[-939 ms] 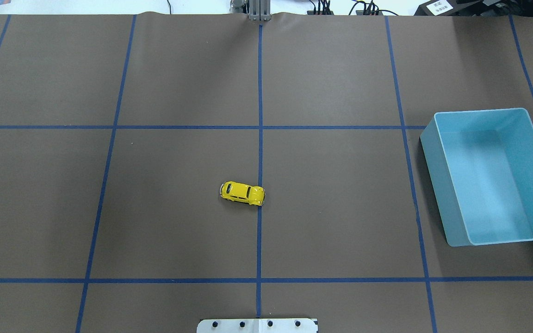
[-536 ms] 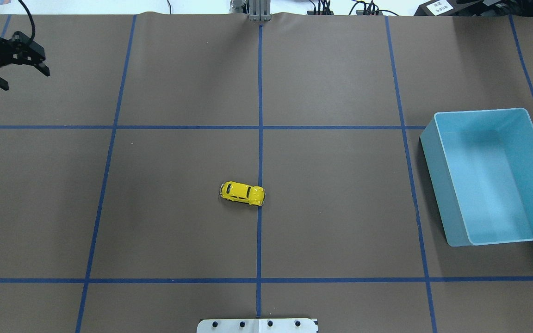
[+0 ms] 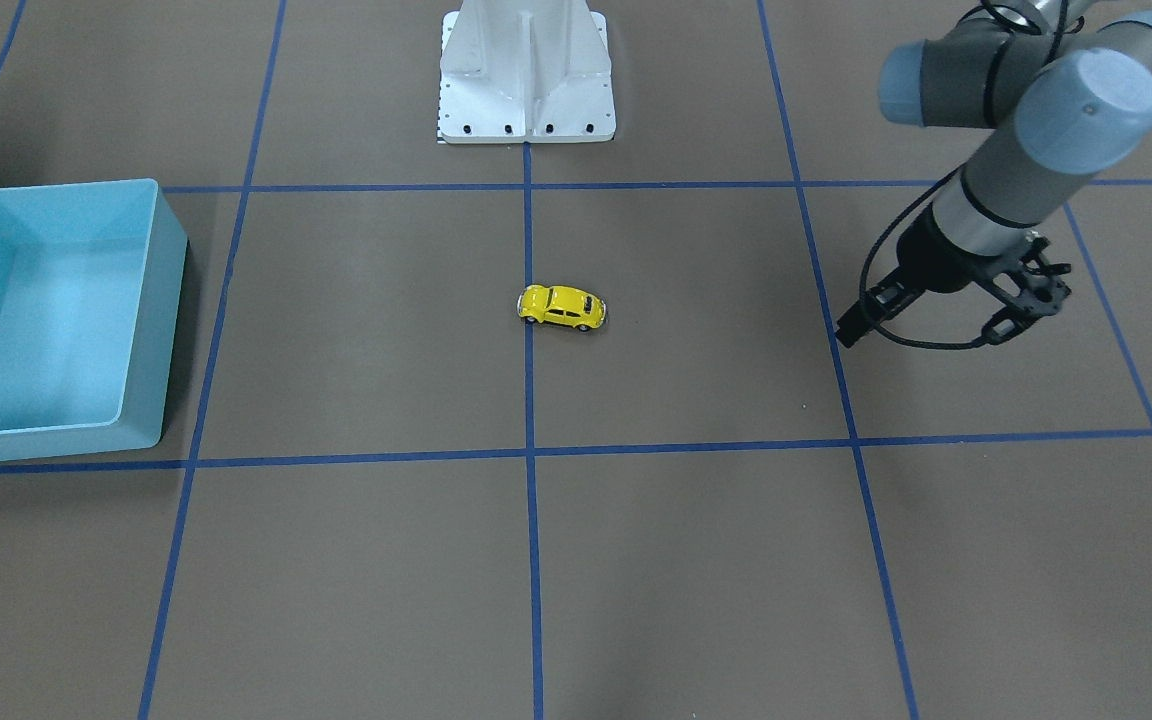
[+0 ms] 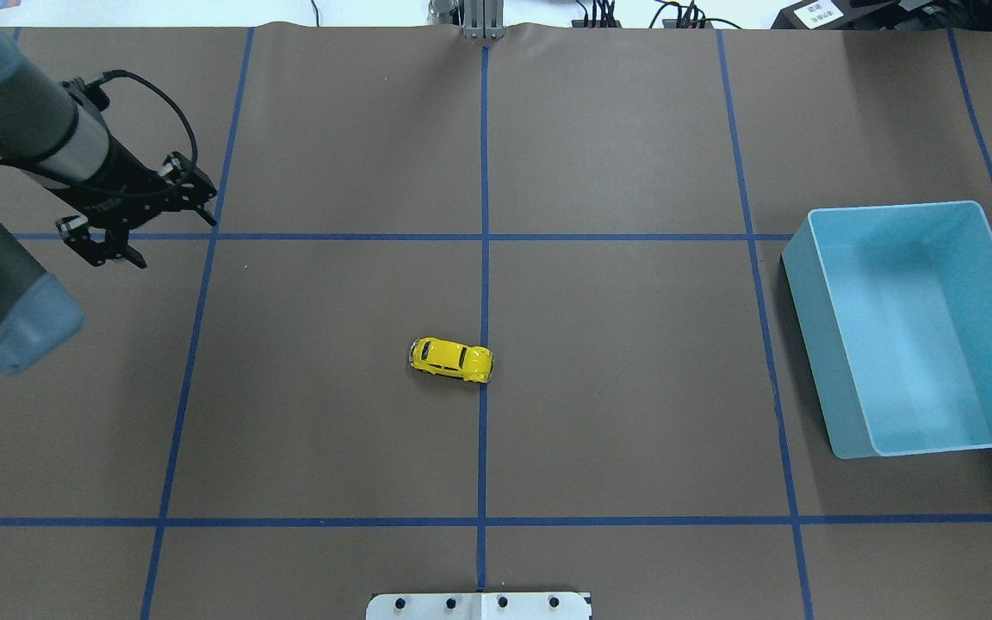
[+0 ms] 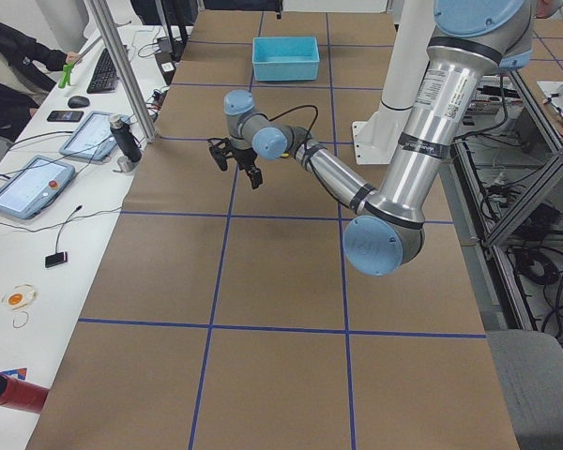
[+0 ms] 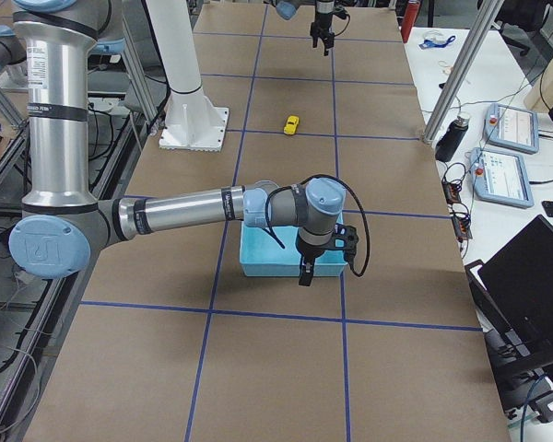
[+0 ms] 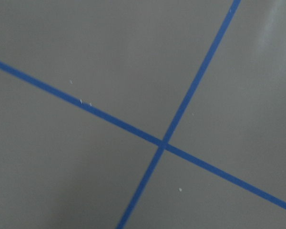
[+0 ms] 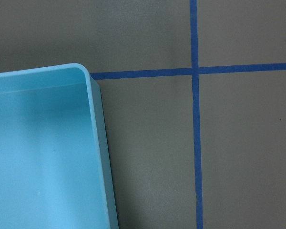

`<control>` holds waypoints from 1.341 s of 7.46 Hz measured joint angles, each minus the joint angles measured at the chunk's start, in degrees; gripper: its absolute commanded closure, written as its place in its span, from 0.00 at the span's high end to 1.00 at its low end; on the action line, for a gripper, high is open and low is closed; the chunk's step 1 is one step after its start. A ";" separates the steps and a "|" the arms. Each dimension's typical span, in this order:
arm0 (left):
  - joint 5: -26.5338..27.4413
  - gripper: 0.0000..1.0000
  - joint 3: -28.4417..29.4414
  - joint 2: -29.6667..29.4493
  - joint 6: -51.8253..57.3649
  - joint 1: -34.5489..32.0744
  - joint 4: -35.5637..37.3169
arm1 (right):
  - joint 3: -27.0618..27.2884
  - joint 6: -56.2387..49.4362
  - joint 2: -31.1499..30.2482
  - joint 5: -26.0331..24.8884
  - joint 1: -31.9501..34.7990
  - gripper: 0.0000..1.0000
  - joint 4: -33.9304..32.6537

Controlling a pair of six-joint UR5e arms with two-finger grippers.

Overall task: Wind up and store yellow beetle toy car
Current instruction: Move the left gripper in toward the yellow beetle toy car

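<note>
So there's exactly one yellow beetle toy car (image 4: 451,360) in play, and it's sitting on its wheels on the brown tabletop (image 4: 332,430), just below the middle of the overhead frame. Its right end is lying across the central blue tape line (image 4: 483,172). Nothing is touching it.

One light-blue bin (image 4: 806,336) is sitting at the right edge of the overhead frame, well apart from the car. In the front-facing view that same bin (image 3: 164,320) is showing up at the left edge, with the car (image 3: 562,307) near the centre and one white base plate (image 3: 526,80) at the top.

Two arms are showing, one end effector each. The left end effector (image 4: 175,242) is hanging in the upper left of the overhead frame, over a crossing of tape lines, with its fingers spread wide and gripping nothing. It's well apart from the car. Its wrist camera is showing only tabletop and one tape crossing.

The right end effector (image 6: 321,262) is showing in the side view from the right, in the middle of that frame, hanging at a corner of the bin (image 6: 276,262). Can't tell from there whether its fingers are spread or closed. Its wrist camera is looking down on one corner of the bin (image 8: 93,119) at the left of the frame.
</note>
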 measured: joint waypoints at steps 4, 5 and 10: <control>4.41 1.00 -2.62 -3.70 -15.55 7.62 2.68 | 1.91 0.70 -2.20 1.79 -0.02 1.00 0.09; 4.51 1.00 -2.39 -3.15 -15.56 7.83 -0.03 | 2.67 0.74 -2.64 2.02 -0.03 1.00 -0.12; 16.30 1.00 -1.20 -0.34 -26.44 14.04 -6.38 | 4.06 0.77 -3.67 2.31 -0.04 1.00 -0.27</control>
